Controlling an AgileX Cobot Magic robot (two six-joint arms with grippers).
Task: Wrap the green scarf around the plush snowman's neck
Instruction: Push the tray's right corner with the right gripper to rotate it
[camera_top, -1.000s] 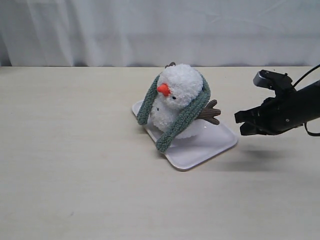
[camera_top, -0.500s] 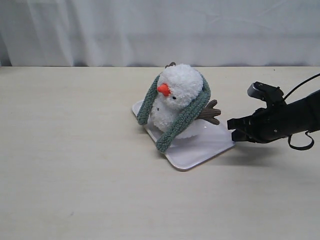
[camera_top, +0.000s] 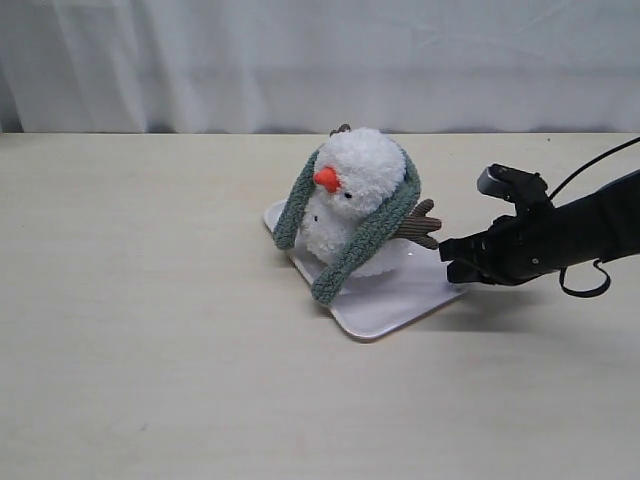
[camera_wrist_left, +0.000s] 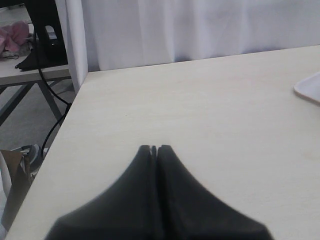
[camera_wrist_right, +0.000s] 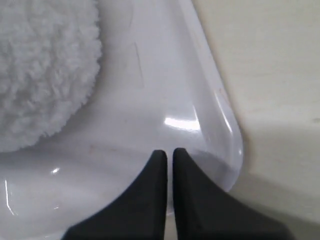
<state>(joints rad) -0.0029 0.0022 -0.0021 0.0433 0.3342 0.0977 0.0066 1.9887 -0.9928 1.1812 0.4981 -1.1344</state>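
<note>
Scarf (camera_top: 366, 244) is draping over the plush snowman (camera_top: 352, 178) — right gripper (camera_wrist_right: 165, 153), closed and empty, is hovering over the tray (camera_top: 402, 302) corner; left gripper (camera_wrist_left: 153, 148) likewise closed.

- Right gripper (camera_top: 446, 259), at the fingertips: corner rim of the white tray (camera_top: 395, 308), with bare tray floor just ahead.
- Beyond that floor: plush snowman (camera_top: 352, 185), its brown twig arm (camera_top: 422, 222) and the hanging green scarf (camera_top: 366, 243) block the way.
- Left gripper (camera_wrist_left: 154, 148), ahead of the fingertips: open table (camera_wrist_left: 200, 100), tray corner well apart.
</note>
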